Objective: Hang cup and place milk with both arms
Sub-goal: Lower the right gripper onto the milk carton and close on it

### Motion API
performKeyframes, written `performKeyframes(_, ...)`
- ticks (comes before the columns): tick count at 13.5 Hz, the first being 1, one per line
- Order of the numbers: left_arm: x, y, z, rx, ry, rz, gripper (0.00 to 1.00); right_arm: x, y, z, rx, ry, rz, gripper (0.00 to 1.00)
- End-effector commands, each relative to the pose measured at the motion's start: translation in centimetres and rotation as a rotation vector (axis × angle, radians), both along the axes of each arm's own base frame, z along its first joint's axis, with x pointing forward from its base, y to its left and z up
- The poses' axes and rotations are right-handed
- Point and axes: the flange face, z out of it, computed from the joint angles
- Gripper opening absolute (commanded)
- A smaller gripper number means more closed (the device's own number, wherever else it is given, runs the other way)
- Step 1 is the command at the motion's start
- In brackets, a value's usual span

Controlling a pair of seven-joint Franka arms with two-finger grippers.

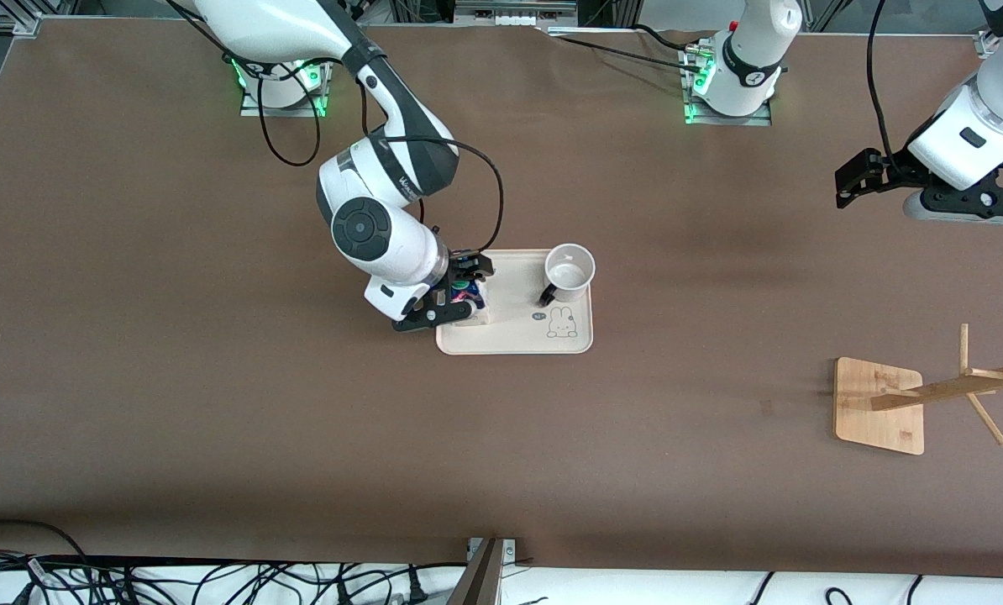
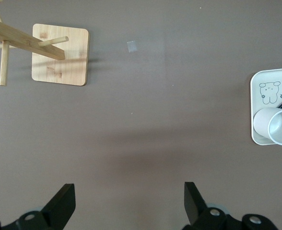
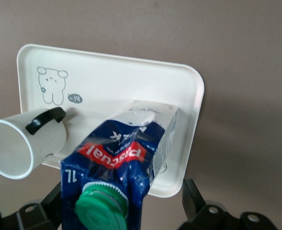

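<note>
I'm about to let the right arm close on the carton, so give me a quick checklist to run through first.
1. Right gripper open around the blue-topped, green-capped milk carton: ok, fingers either side, not closed.
2. Carton upright on the cream rectangular tray: ok.
3. White mug with black handle clear of the right gripper: ok, apart, at the tray's end toward the left arm.
4. Left gripper out of the way: ok, open, waiting over bare table.
5. Wooden mug rack standing: ok, pegs empty.
6. Grip firm enough for lifting: cannot tell.

Even overhead light, soft diffuse shadows on the worktop (image 1: 216, 378); green base LEDs glow upper frame; focus sharp, no glare.
</note>
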Motion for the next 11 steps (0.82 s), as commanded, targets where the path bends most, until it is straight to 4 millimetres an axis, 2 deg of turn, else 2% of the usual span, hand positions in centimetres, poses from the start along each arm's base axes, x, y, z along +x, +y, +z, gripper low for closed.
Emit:
performKeyframes(1, 0.42, -0.10, 0.72, 0.012, 0.005, 0.003, 1.00, -0.59, 0.02, 0.34, -0.018, 0.014, 0.023, 1.00)
performKeyframes(4, 0.40, -0.18, 0.78, 0.012, 0.005, 0.002, 1.00, -0.54, -0.07, 0.33, -0.019, 0.015, 0.023, 1.00)
performKeyframes(6, 0.46, -0.18, 0.85, 0.012, 0.003, 0.002, 1.00, -0.48, -0.16, 0.44, -0.015, 0.011, 0.035, 0.60)
performKeyframes(7, 0.46, -0.18, 0.85, 0.012, 0.003, 0.002, 1.00, -0.48, -0.16, 0.44, -0.013, 0.008, 0.048, 0.48)
performKeyframes(9, 0.46, -0.18, 0.85, 0.012, 0.003, 0.002, 1.00, -0.41, -0.23, 0.34, -0.013, 0.007, 0.051, 0.44)
performKeyframes(11, 0.46, -0.18, 0.85, 0.012, 0.003, 0.002, 1.00, -0.47, -0.14, 0.34, -0.013, 0.007, 0.053, 0.43)
